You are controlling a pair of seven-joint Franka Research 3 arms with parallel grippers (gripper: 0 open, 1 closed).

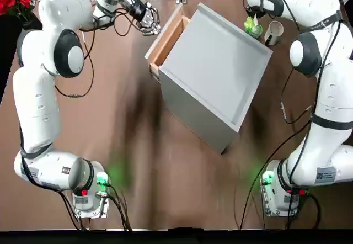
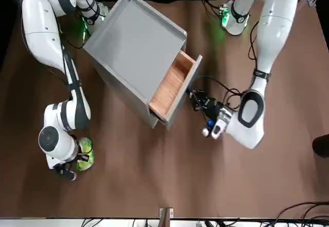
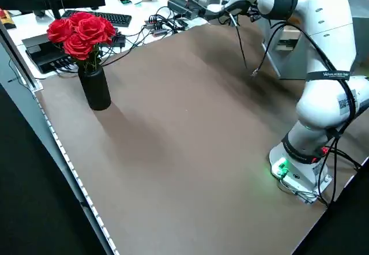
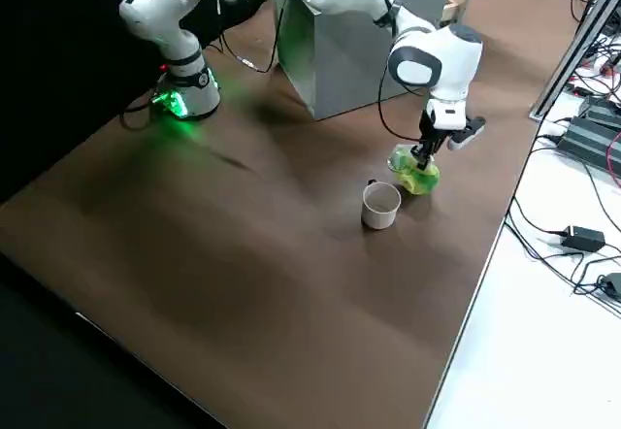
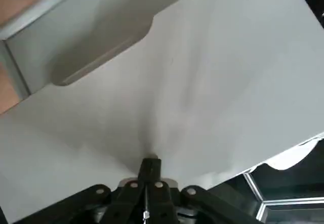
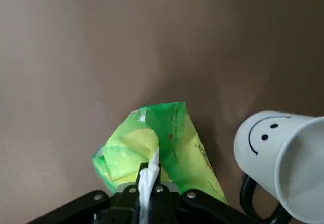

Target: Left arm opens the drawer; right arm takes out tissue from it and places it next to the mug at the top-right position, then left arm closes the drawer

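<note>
Green tissue (image 6: 152, 143) pinched by right gripper (image 6: 148, 183) | left gripper (image 5: 147, 183) pressed together

In the top view, the tissue is in plain view beside the mug. The mug (image 6: 283, 155) is cut off by the right wrist picture's edge. The left side view crops the drawer (image 3: 286, 38) behind the left arm (image 3: 323, 53). The drawer's floor is hidden in the top view.
</note>
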